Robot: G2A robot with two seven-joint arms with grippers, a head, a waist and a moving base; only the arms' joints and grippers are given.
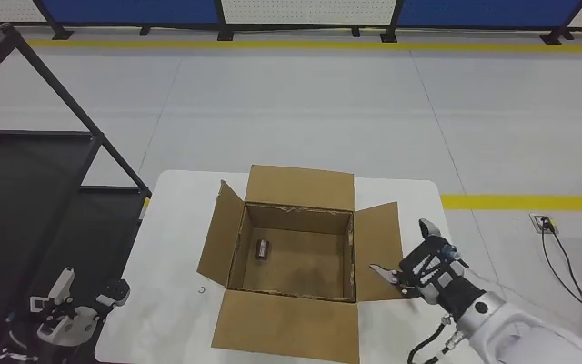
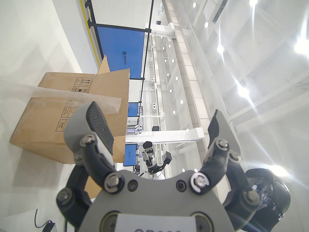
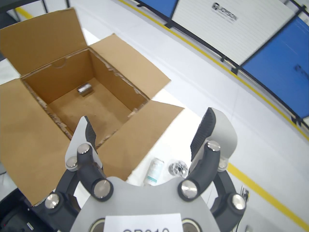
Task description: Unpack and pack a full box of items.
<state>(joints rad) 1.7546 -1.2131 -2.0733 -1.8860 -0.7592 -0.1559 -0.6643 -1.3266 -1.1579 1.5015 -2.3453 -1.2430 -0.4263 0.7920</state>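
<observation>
On a white table (image 1: pixel 182 209) an open cardboard box (image 1: pixel 289 323) is seen with its four flaps spread, and a small metal cylinder (image 3: pixel 84 89) is found lying on its floor near one wall. A small white bottle (image 3: pixel 154 171) and a clear round item (image 3: pixel 178 167) are laid on the table just beside a flap, so unpacking is judged nearly done. The right gripper (image 3: pixel 147 119) is held over that flap, jaws apart and empty; a deep reach past the walls would be called for next. The left gripper (image 2: pixel 155 112), likewise spread, is held off the table's corner. The bottle is partly cut off, and the round item's nature cannot be made out.

Box (image 2: pixel 41 121) side: up-arrow sign, sm print illegible. Wall panel (image 3: pixel 217 25): logo txt.
</observation>
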